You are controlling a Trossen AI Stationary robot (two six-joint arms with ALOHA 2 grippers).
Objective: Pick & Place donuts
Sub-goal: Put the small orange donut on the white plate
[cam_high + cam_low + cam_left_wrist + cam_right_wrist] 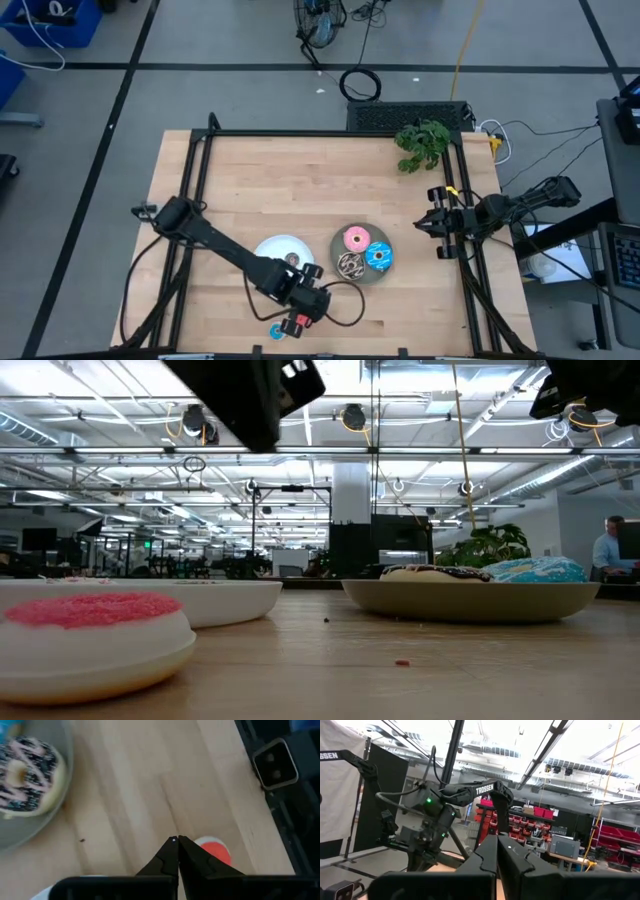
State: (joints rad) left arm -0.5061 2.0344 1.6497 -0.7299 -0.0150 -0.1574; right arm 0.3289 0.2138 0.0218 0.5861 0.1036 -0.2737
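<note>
The grey plate [345, 250] holds a pink donut [354, 238], a blue donut [378, 256] and a sprinkled chocolate donut [349, 265]. A small brown donut [293, 260] lies on the white plate [272, 248]. A red-topped mini donut [214, 851] rests flat on the table near the front edge, with a blue mini donut [276, 330] beside it. My left gripper [177, 840] is shut and points steeply down above the red donut; in the low view its dark fingers show, high above the table. My right gripper [432, 226] is shut at the table's right edge.
A leafy plant [422, 145] stands at the far right corner. A small camera box [275, 762] sits on the dark frame along the front edge. Bare wood lies across the table's far half and between the two plates.
</note>
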